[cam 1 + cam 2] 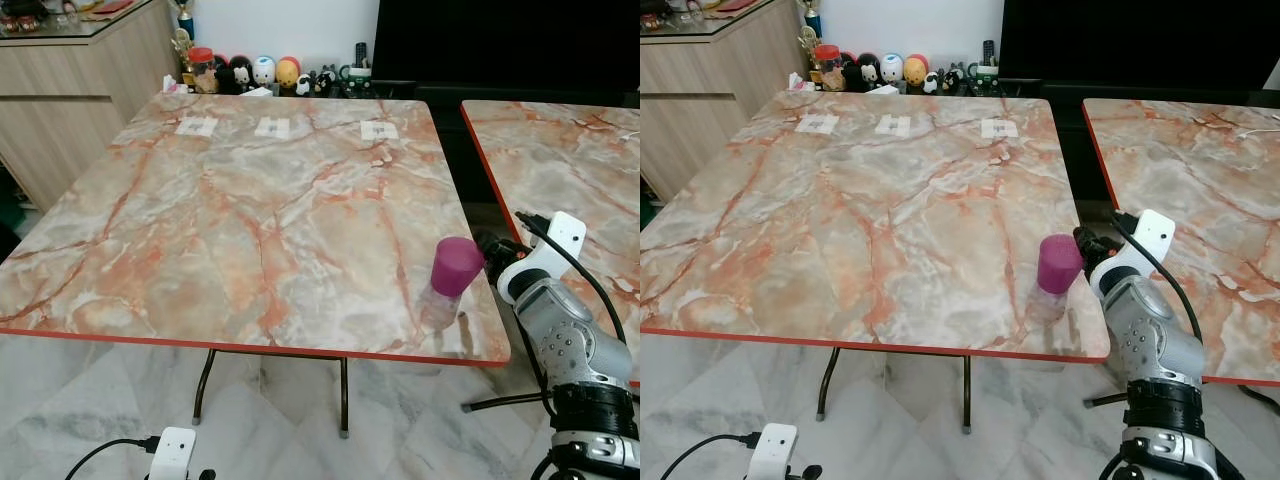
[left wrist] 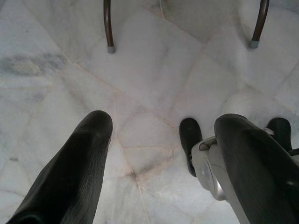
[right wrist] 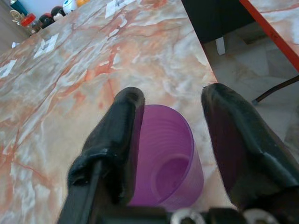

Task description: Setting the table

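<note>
We've got the purple cup (image 1: 455,268) at the near right corner of the marbled surface (image 1: 250,210), and our right claw (image 3: 170,140) is right on it. In the right wrist view the two black fingers (image 3: 117,140) straddle the cup, one against its wall, the other standing slightly off, so we'd call the claw parted around the cup, not squeezed on it. Whether the cup sits on the surface or hangs just above it, we cannot tell.

To do this well, we judge we should set it down flat, ease the fingers straight apart and back away level so nothing tips it.

Watch that red edge (image 1: 300,350): the cup is near both the front and the right rim. Plenty of open marble lies ahead and to the left, out to the three paper squares (image 1: 272,127) at the far side. The second surface (image 1: 570,160) stands just beside, with a dark gap between.

Our left claw (image 2: 159,154) hangs over the floor tiles (image 2: 154,70), fingers apart, holding nothing.
</note>
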### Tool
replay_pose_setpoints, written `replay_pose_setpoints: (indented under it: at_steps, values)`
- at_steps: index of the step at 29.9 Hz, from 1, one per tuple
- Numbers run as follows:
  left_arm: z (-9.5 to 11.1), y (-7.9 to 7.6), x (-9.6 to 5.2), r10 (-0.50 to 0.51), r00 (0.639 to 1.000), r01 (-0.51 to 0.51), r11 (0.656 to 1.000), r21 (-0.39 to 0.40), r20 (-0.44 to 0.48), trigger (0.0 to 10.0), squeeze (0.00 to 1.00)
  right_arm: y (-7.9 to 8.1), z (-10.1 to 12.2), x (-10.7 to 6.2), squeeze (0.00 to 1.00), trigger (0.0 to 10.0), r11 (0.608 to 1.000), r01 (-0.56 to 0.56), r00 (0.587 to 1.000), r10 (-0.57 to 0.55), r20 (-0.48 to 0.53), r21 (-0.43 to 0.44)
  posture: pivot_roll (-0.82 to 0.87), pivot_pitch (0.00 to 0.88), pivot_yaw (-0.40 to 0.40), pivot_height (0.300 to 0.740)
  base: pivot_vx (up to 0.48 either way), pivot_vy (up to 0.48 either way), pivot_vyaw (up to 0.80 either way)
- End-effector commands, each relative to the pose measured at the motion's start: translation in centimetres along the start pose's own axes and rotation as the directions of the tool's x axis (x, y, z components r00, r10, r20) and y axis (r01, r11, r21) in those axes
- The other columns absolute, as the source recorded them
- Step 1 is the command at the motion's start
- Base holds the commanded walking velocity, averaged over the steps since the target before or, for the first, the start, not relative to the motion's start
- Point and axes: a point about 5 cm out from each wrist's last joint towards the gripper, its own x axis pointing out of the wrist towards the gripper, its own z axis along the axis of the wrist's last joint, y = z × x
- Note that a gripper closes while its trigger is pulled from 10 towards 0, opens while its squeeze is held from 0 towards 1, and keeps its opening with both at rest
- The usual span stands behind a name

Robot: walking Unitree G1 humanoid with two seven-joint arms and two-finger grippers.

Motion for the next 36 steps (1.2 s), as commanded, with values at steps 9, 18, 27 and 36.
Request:
replay_pose_setpoints:
  at_steps: [9, 18, 27, 36]
  values:
    - [-0.4, 0.0, -0.1, 0.002, 1.000, -0.001, 1.000, 0.015, -0.019, 10.0, 0.00, -0.6, 0.0, 0.3, 0.00, 10.0, 0.999, 0.016, 1.000, -0.014, -0.021, 0.052, 0.07, 0.031, -0.028, 0.740, 0.000, 0.000, 0.00]
    - [-0.4, 0.1, -0.1, 0.003, 1.000, -0.003, 1.000, 0.017, -0.020, 10.0, 0.00, -0.6, -0.8, 0.6, 0.00, 10.0, 0.997, 0.004, 0.999, 0.000, -0.053, 0.075, 0.07, 0.031, -0.028, 0.740, 0.000, 0.000, 0.00]
    - [-0.5, 0.3, -0.1, 0.006, 1.000, -0.005, 1.000, 0.017, -0.020, 10.0, 0.00, -0.2, -1.6, 0.8, 0.00, 10.0, 0.995, -0.010, 0.997, 0.017, -0.075, 0.101, 0.08, 0.033, -0.027, 0.740, 0.000, 0.000, 0.00]
    - [-0.6, 0.5, -0.2, 0.008, 1.000, -0.007, 1.000, 0.018, -0.023, 10.0, 0.00, -0.1, -1.7, 0.8, 0.00, 0.0, 0.994, -0.013, 0.997, 0.022, -0.079, 0.106, 0.08, 0.034, -0.026, 0.740, 0.000, 0.000, 0.00]
